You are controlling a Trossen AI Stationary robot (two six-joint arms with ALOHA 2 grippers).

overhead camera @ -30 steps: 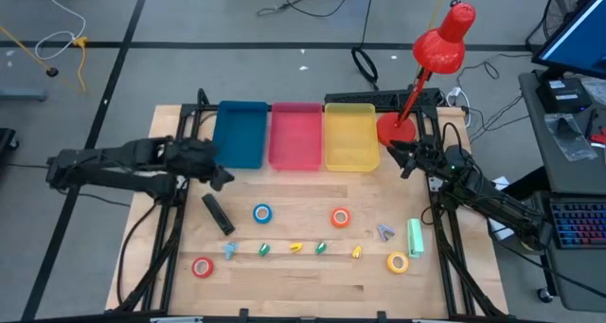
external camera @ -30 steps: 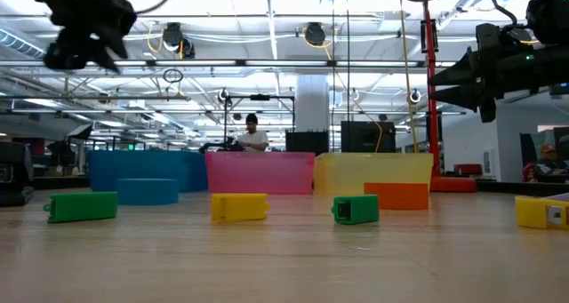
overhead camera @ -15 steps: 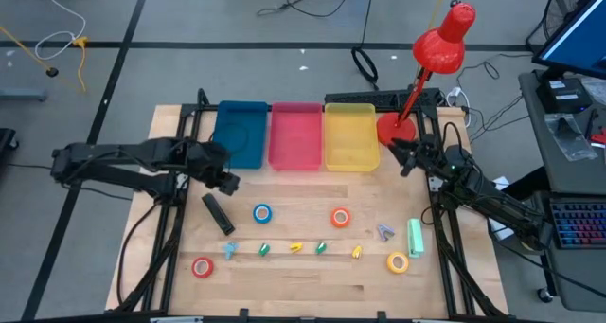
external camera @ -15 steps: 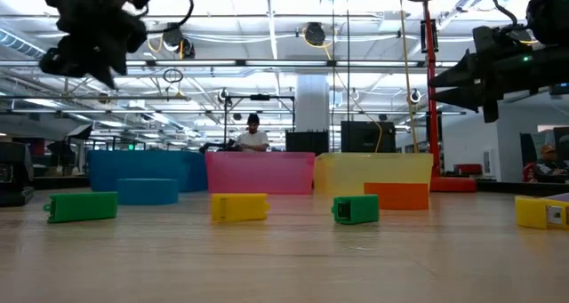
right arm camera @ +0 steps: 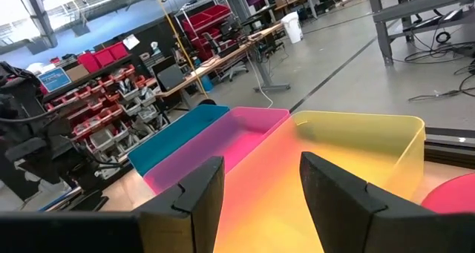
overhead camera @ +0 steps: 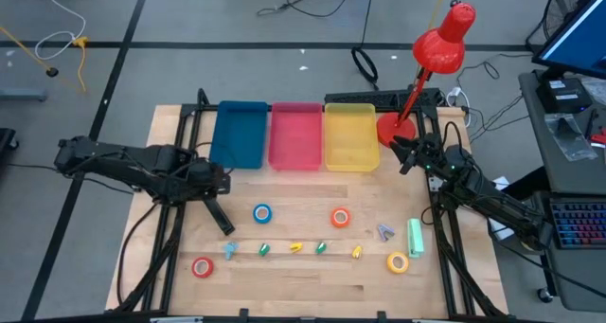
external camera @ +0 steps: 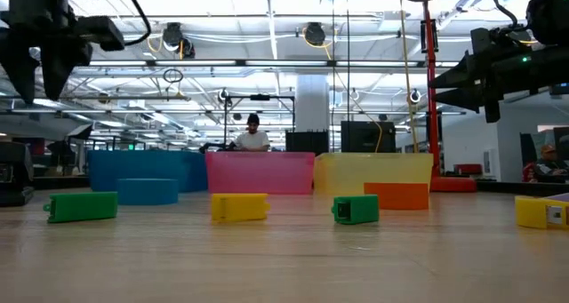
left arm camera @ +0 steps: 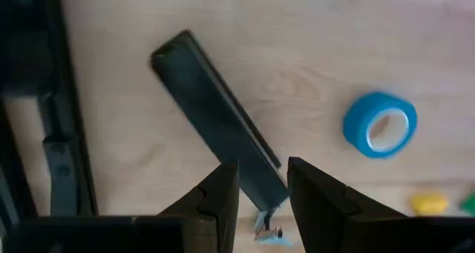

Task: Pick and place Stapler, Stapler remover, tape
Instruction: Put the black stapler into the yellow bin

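Observation:
A black stapler [overhead camera: 218, 214] lies flat on the wooden table, left of centre; it also shows in the left wrist view [left arm camera: 215, 130]. My left gripper [overhead camera: 214, 183] hangs above it, pointing down, open and empty [left arm camera: 262, 180], well clear of the table [external camera: 37, 79]. Blue tape [overhead camera: 262, 212] and orange tape [overhead camera: 340, 218] lie mid-table; red tape [overhead camera: 202, 266] and yellow tape [overhead camera: 397, 262] lie near the front. A small stapler remover [overhead camera: 384, 232] lies beside a pale green stapler [overhead camera: 415, 238]. My right gripper [overhead camera: 398, 153] waits open [right arm camera: 260, 171] at the far right.
Blue [overhead camera: 240, 134], pink [overhead camera: 295, 135] and yellow [overhead camera: 351, 138] bins stand side by side at the table's far edge. A red desk lamp [overhead camera: 431, 53] stands at the far right corner. Small green and yellow oblong bits [overhead camera: 294, 248] lie in a row near the front.
My left gripper has swung toward the table's near edge and tipped from slanting down to pointing nearly straight down over the black stapler. It stays open. The stapler and tapes have not moved.

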